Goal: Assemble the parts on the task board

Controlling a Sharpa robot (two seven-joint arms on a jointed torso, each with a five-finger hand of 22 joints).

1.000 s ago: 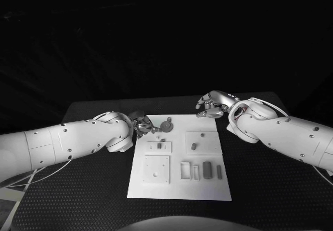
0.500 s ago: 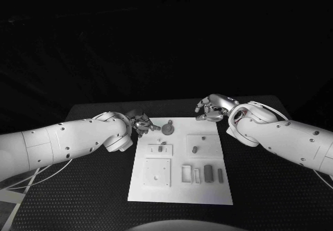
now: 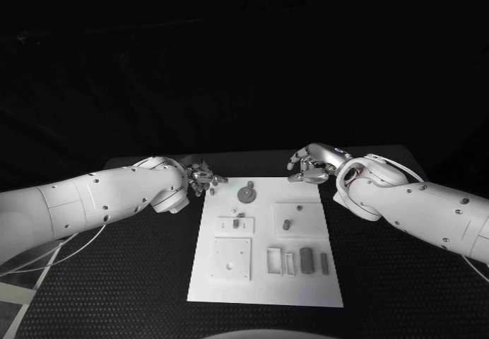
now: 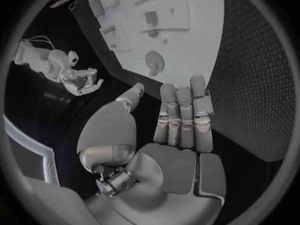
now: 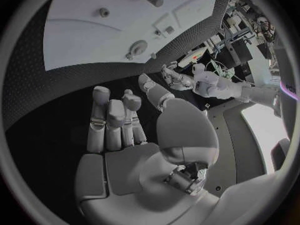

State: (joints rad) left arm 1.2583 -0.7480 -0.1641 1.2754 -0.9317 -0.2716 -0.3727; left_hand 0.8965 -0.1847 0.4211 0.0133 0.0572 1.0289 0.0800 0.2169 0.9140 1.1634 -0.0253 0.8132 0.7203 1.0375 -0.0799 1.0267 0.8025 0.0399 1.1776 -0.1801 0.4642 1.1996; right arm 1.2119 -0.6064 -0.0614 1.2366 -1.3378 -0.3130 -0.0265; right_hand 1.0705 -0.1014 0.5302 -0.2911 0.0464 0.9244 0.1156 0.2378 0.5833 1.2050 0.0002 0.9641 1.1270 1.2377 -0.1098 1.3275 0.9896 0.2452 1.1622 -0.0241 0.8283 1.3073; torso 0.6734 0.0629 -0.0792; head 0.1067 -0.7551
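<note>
— Board first: where did the white rectangular task board (image 3: pixel 267 244) lie?

— Flat in the middle of the black textured table (image 3: pixel 397 275), long side running away from the robot. A round grey disc-shaped part (image 3: pixel 248 191) sat near its far edge. Closer in were two raised oblong plates with small grey pegs, then a larger square plate (image 3: pixel 230 258) beside two white open frames, a thick grey piece and a slim grey bar (image 3: pixel 306 258).

— And the silver left hand (image 3: pixel 204 176)?

— It hovered just off the board's far left corner, near the disc but apart from it. The wrist view showed its fingers (image 4: pixel 181 117) stretched out side by side, holding nothing.

— The silver right hand (image 3: pixel 311 164)?

— Above the far right corner, fingers (image 5: pixel 112 120) loosely extended, likewise grasping nothing.
</note>
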